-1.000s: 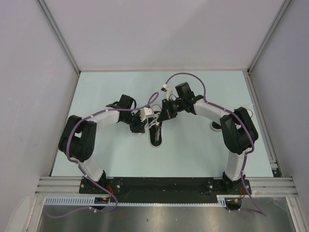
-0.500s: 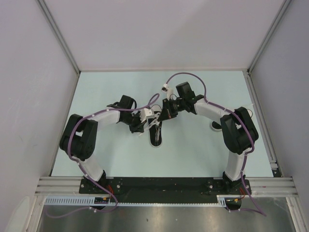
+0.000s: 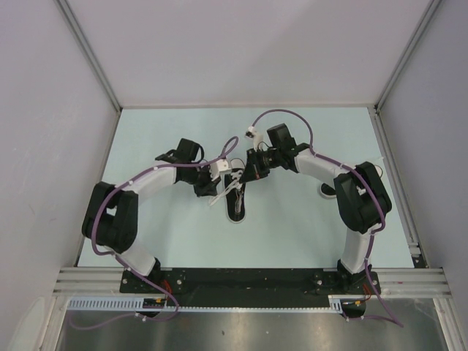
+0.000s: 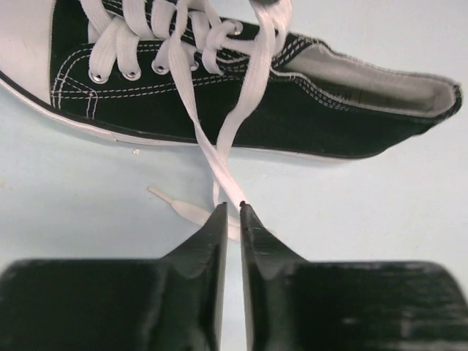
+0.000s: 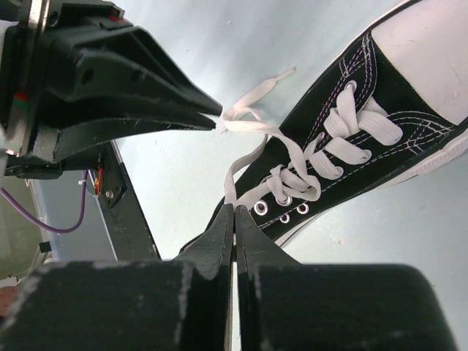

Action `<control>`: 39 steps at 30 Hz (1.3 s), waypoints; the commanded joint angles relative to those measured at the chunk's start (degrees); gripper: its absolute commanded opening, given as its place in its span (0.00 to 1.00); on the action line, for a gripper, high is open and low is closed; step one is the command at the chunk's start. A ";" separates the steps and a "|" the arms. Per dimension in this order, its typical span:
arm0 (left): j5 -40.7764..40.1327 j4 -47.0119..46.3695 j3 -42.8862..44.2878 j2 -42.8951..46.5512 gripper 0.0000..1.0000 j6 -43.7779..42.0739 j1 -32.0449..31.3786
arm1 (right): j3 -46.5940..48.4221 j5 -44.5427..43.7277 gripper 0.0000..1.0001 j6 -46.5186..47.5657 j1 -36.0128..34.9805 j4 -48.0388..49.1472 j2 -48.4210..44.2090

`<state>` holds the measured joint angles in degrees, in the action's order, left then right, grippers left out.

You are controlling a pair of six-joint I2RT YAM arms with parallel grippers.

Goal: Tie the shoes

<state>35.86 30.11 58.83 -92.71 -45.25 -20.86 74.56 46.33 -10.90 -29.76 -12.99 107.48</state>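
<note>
While the left gripper [image 4: 232, 208] is just above a white lace [image 4: 246, 91] beside the black shoe [image 4: 307, 121] | right gripper [image 5: 233, 208] clamped on that lace.

- Overhead: bright, even, diffuse light; only faint shadows on table [image 3: 292, 234].
- Wrist views: fingers [image 4: 197, 270] near-black, little surface detail, edges slightly soft.
- Same views: shoe [image 4: 292, 124] sharp; laces [image 4: 186, 80] almost blown-out white.

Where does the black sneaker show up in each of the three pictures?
Top external: black sneaker near the picture's middle, toe pointing up.
Left wrist: sneaker across the top, toe at left.
Right wrist: sneaker at upper right, toe in the corner.
Shared landmark: the white lace pinched in the right gripper, visible in all three.
</note>
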 commanded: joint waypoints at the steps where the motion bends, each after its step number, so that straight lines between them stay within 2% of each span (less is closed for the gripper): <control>1: -2.62 -0.48 0.33 -0.46 0.27 -1.06 0.56 | -0.03 0.26 0.00 0.00 0.58 1.57 -0.52; 2: -3.59 -2.05 -0.03 -0.54 0.30 -0.19 1.43 | 0.05 0.26 0.00 0.00 0.58 1.66 -0.52; 5: -6.23 -3.83 2.34 -2.65 0.31 3.50 2.58 | -0.03 0.34 0.00 0.00 0.58 1.57 -0.34; 8: -6.94 -5.05 2.26 -3.36 0.41 5.26 2.23 | 0.05 0.34 0.00 0.00 0.58 1.74 -0.08; 11: -7.73 -5.58 1.64 -3.97 0.42 6.05 1.53 | 0.05 0.26 0.00 0.00 0.75 1.83 0.27; 22: -9.66 -8.31 1.55 -7.05 0.40 9.92 -0.14 | 0.05 0.26 0.00 -0.44 0.58 2.62 0.98; 27: -13.18 -9.54 0.33 -8.01 0.39 10.01 -1.46 | 0.05 0.34 0.00 -0.53 0.67 2.71 1.06; 30: -15.28 -9.81 -0.12 -8.80 0.33 11.41 -1.64 | 0.05 0.34 0.00 -0.53 0.67 2.62 1.06; 32: -16.60 -9.98 0.06 -8.98 0.25 11.85 -1.64 | 0.05 0.26 0.00 -0.53 0.67 2.62 1.15; 33: -16.96 -10.24 -0.03 -8.90 0.17 11.86 -1.72 | 0.05 0.26 0.00 -0.53 0.67 2.71 1.24; 35: -17.40 -10.25 0.23 -8.72 0.09 11.86 -1.64 | 0.05 0.17 0.00 -0.44 0.67 2.62 1.33; 36: -17.31 -9.81 0.84 -8.55 0.01 11.94 -1.55 | 0.05 0.08 0.00 -0.27 0.58 2.62 1.41; 39: -15.04 -9.37 2.07 -5.30 0.00 12.29 -1.03 | 0.05 -0.27 0.00 0.70 0.75 2.18 1.50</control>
<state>20.62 20.62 58.96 -101.16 -34.24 -22.37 74.56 46.33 -10.90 -29.28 -11.88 108.44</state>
